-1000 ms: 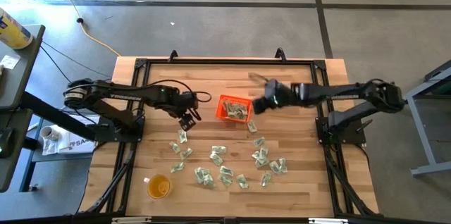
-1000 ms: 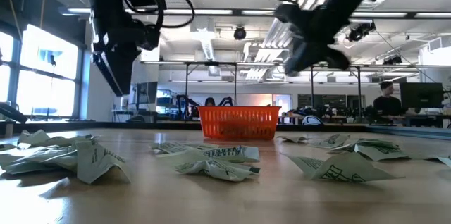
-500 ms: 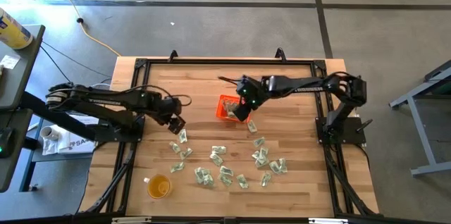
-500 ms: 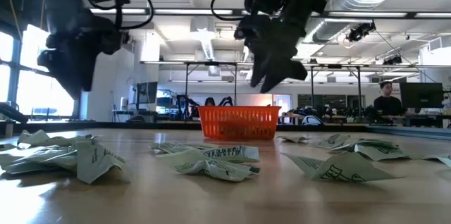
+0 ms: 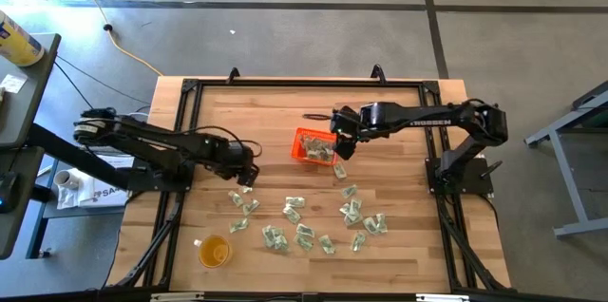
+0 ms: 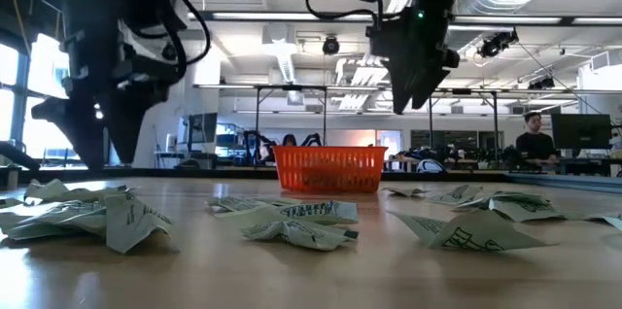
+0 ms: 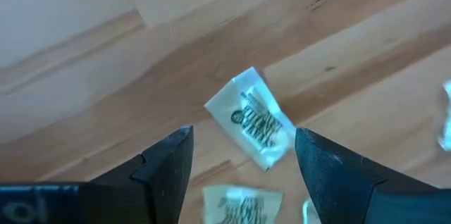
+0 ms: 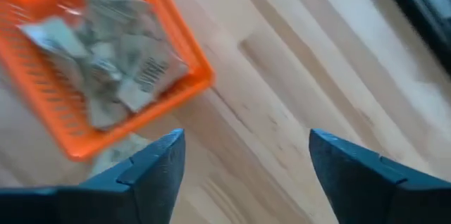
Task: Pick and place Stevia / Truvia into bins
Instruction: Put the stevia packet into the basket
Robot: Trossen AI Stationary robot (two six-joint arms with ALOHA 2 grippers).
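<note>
Right end effector (image 5: 344, 142) has swung from past the bin's right side to its right edge and spread its fingers wide, nothing between them; wrist view shows bare wood in the gap. Left end effector (image 5: 246, 174) has dropped lower and left, now low over the surface, fingers open and empty, one sachet (image 7: 255, 119) lying flat between them in the wrist view. Orange bin (image 5: 314, 146) sits centre frame, slightly above the middle, part-filled with sachets (image 8: 113, 65). One packet (image 5: 339, 170) lies just below the bin's right corner. Remaining Stevia packets (image 5: 304, 217) are scattered across the lower-centre surface (image 5: 399, 107). Yellow-orange cup (image 5: 214, 251) sits lower left, apart from the pile.
</note>
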